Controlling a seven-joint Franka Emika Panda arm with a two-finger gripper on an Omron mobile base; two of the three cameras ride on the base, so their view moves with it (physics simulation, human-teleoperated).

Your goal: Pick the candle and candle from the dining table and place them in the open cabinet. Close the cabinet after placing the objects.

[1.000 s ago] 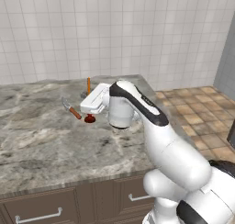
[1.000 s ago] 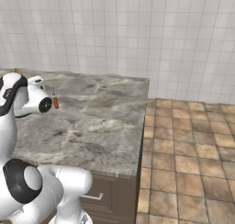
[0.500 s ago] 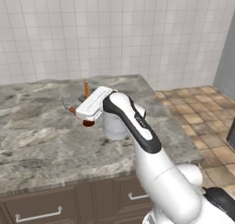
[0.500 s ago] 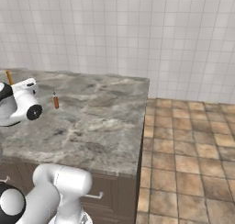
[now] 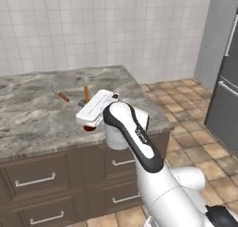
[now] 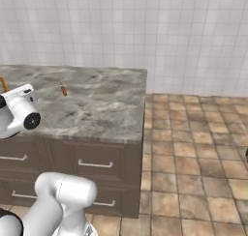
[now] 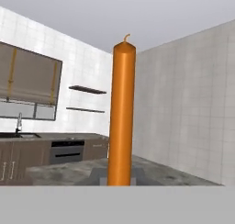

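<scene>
One candle, the orange taper, stands upright in your gripper, fingers pinched on its dark red base, above the dining table's near edge. Risk: that tall stick may tip or slip if you swing fast toward the cabinet.

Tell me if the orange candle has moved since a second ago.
Yes: the orange candle has shifted away from the knife, toward the dining table's near edge.

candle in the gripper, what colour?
Orange taper candle with a small dark red base; the hand view shows the orange best.
</scene>
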